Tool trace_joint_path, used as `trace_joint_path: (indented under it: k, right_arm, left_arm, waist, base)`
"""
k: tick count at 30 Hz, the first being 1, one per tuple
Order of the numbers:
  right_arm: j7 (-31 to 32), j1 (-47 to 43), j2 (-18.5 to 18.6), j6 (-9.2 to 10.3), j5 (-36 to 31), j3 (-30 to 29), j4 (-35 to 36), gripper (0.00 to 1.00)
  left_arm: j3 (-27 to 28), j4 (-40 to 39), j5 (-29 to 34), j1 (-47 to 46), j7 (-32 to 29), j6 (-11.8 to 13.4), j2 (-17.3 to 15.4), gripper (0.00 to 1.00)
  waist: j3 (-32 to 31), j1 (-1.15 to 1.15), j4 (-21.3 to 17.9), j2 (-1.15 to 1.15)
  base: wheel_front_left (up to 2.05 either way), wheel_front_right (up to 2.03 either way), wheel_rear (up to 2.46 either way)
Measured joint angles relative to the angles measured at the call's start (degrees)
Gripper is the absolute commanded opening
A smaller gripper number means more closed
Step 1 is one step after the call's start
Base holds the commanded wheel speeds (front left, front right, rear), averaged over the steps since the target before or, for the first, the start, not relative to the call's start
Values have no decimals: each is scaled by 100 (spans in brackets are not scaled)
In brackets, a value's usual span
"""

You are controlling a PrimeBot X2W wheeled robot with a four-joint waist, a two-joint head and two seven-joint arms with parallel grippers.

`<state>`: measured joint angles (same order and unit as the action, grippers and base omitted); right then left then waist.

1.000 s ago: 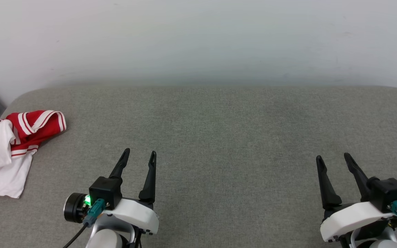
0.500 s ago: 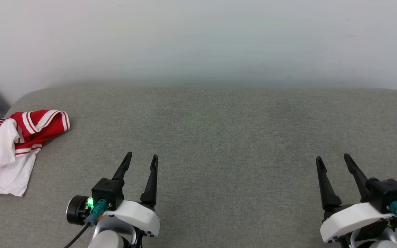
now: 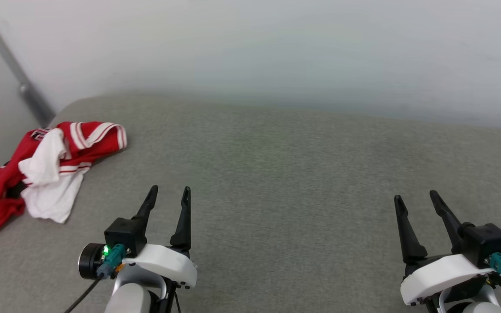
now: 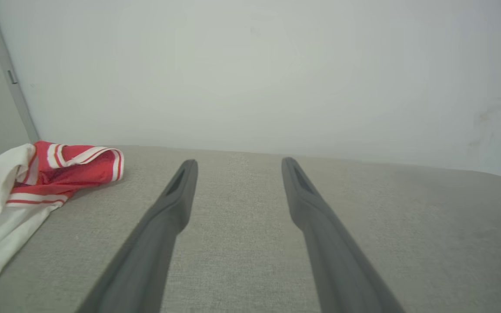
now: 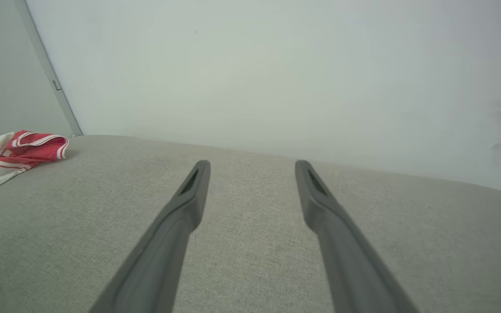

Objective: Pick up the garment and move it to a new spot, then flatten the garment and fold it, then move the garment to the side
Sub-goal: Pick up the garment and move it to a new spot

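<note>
We count two tools, each with two long dark fingers. Our left tool (image 3: pixel 170 189) is spread wide and holds nothing, hovering over the one broad grey fabric-covered bench (image 3: pixel 276 174). Our right tool (image 3: pixel 415 195), well apart from the left one, is likewise spread wide with nothing between its fingers.

There is one crumpled bright red thin jersey garment (image 3: pixel 50 169) with white sleeves and red-and-white striped trim. It lies in a heap on the bench's far-left corner, ahead and to the left of the left tool, touching neither tool and much farther from the right one.

In the left wrist view the left tool (image 4: pixel 238 162) points past the garment (image 4: pixel 59 174). In the right wrist view the right tool (image 5: pixel 252 163) has the garment (image 5: pixel 24 150) far off to its left. One plain pale wall (image 3: pixel 276 43) stands beyond both tools.
</note>
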<state>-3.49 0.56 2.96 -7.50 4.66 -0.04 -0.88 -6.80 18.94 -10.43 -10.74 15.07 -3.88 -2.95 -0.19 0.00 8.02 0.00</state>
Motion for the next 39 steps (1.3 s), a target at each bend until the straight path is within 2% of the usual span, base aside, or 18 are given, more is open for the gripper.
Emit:
trace_joint_path:
  k: [14, 22, 30, 39]
  right_arm:
    - [56, 69, -2, 0, 40, 386, 76, 100]
    - [135, 99, -4, 0, -18, 478, 153, 100]
    - [208, 156, -3, 0, -79, 506, 226, 100]
    - [289, 319, -4, 0, -148, 553, 293, 100]
  left_arm:
    - [528, -34, -33, -12, 0, 52, -77, 100]
    - [772, -69, -36, 40, 0, 33, -77, 100]
    - [860, -77, 7, 71, 0, -9, -55, 100]
    - [995, -4, 2, -216, 0, 2, -46, 100]
  waist:
    - [66, 0, 1293, 0]
    - [145, 0, 1826, 0]
    - [259, 0, 1955, 0]
    - [457, 0, 1823, 0]
  base:
    - [0, 0, 0]
    - [0, 0, 0]
    - [0, 0, 0]
    - [0, 0, 0]
